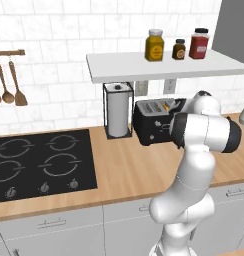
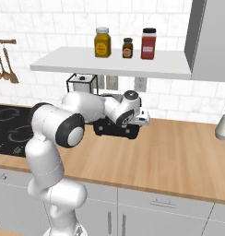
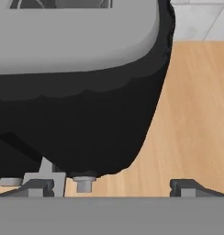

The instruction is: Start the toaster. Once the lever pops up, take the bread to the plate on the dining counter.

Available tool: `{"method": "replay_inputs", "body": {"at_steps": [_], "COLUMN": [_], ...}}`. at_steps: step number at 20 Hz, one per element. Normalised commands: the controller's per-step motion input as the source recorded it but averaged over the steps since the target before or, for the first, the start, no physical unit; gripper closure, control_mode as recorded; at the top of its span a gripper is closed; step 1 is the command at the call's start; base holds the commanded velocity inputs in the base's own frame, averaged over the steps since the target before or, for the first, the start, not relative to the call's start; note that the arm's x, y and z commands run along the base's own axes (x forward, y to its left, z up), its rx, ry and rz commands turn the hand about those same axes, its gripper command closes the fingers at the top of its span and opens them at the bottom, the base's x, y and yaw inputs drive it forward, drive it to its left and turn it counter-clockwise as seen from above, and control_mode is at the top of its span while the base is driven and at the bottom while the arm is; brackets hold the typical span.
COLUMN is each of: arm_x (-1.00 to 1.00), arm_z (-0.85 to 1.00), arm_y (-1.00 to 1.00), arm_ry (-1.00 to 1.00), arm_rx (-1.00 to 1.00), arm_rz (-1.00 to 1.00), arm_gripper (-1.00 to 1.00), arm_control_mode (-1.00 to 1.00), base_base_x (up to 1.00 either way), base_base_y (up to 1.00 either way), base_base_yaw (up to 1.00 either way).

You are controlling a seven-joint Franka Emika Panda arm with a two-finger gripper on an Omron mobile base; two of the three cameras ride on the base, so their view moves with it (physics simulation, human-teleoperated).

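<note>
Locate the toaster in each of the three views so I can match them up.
Left base view: the toaster sits right of centre on the wood counter, under the white shelf, partly hidden by the arm.
Right base view: just left of centre, low under the shelf, mostly hidden behind the arm's wrist.
Hand view: its black side and grey top take up the upper left, very close.
Shared landmark: the paper-towel holder just left of the toaster in both base views.

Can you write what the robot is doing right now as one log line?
step: start toaster | tool: open, close against toaster side, holding nothing | toaster: on wood counter beside paper-towel holder
</note>
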Motion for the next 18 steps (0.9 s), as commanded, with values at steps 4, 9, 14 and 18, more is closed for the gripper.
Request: {"method": "replay_inputs", "body": {"at_steps": [4, 9, 14, 18], "arm_x": [-0.05, -0.41, -0.42, -0.27], "arm_z": [0.32, 0.38, 0.54, 0.53], "arm_y": [0.00, 0.00, 0.06, 0.32], "arm_ry": [0.00, -0.04, -0.10, -0.15], "arm_rx": [0.00, 0.00, 0.00, 0.00], "arm_rz": [0.00, 0.00, 0.00, 0.00], "arm_gripper": [-1.00, -1.00, -1.00, -1.00], "arm_control_mode": [-1.00, -1.00, -1.00, -1.00], "base_base_x": [0.00, 0.00, 0.00, 0.00], "base_base_y": [0.00, 0.00, 0.00, 0.00], "base_base_yaw": [0.00, 0.00, 0.00, 0.00]}}
